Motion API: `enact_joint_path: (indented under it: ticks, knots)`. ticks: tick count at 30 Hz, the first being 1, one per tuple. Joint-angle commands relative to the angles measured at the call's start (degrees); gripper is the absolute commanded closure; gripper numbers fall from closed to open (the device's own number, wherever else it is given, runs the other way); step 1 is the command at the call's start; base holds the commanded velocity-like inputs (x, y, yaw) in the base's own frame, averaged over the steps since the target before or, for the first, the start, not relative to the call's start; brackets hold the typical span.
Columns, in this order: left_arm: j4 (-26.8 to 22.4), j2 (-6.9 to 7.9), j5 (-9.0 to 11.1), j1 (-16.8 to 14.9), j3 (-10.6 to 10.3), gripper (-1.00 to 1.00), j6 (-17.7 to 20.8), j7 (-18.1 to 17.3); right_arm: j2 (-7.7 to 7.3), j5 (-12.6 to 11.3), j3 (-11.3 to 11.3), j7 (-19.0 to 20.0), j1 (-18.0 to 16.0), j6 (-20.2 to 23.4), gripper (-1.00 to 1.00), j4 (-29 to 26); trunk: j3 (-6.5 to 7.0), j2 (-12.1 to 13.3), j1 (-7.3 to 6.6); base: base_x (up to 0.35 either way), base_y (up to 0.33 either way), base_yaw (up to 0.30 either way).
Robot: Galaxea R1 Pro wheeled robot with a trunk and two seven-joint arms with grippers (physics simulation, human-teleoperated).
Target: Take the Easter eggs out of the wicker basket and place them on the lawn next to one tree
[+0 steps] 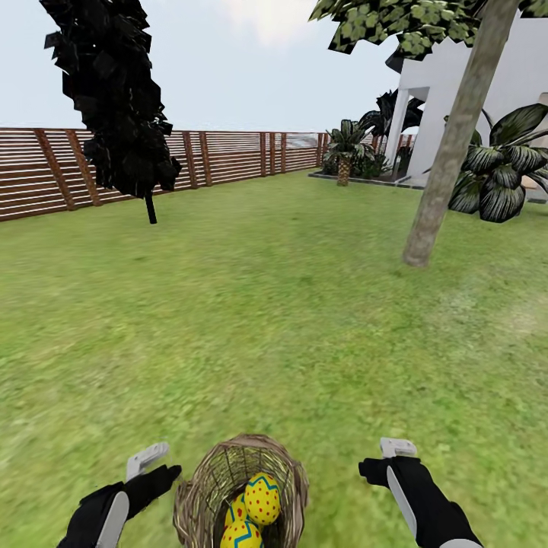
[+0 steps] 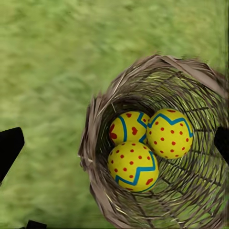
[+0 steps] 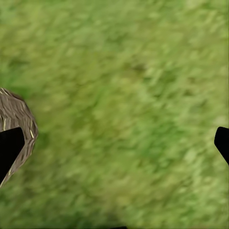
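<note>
On the green grass lawn (image 1: 289,304), the left gripper (image 1: 156,466), jaws apart, flanked the round brown wicker basket (image 1: 199,487) holding three yellow red-dotted Easter eggs (image 2: 143,143), with the right gripper (image 1: 384,457), jaws likewise apart, beyond and the grey-beige tree trunk (image 1: 449,152) farther right.

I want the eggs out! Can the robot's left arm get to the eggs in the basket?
Probably yes. The left gripper hangs open beside the wicker basket, and the three Easter eggs lie uncovered in its open top, so nothing seems to block reaching in from above.
</note>
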Motion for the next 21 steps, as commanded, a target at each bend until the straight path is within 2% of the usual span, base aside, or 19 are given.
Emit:
enact_joint_path:
  ticks: [1, 6, 10, 14, 21]
  knots:
    - [-0.86, -0.05, 0.59, -0.25, 0.06, -1.0, 0.44, 0.45, 0.01, 0.29, -0.05, 0.03, -0.03, 0.31, -1.0, -0.08, -0.24, -0.45, 0.22, 0.0, 0.0, 0.0]
    - [-1.74, -0.14, 0.67, -1.11, -0.1, -1.0, 0.59, 0.45, 0.06, 0.3, -0.04, 0.03, -0.03, 0.31, -1.0, -0.08, -0.6, -1.25, 0.66, 0.0, 0.0, 0.0]
    - [-1.47, -0.16, 0.57, -1.32, -0.14, -1.0, 0.5, 0.5, 0.08, 0.31, 0.01, 0.03, -0.03, 0.31, -1.0, -0.08, -1.32, -2.85, 1.54, 0.0, 0.0, 0.0]
    - [-0.61, -0.02, 0.52, -1.37, 0.04, -1.0, 0.39, 0.53, 0.08, 0.31, 0.02, 0.03, -0.03, 0.31, -1.0, -0.08, -1.32, -2.85, 1.54, 0.0, 0.0, 0.0]
    - [1.24, 0.1, 0.43, -1.38, 0.28, -1.0, 0.18, 0.62, 0.01, 0.38, 0.02, 0.16, -0.03, 0.38, -1.0, -0.4, -2.58, -5.66, 3.08, 0.0, 0.0, 0.0]
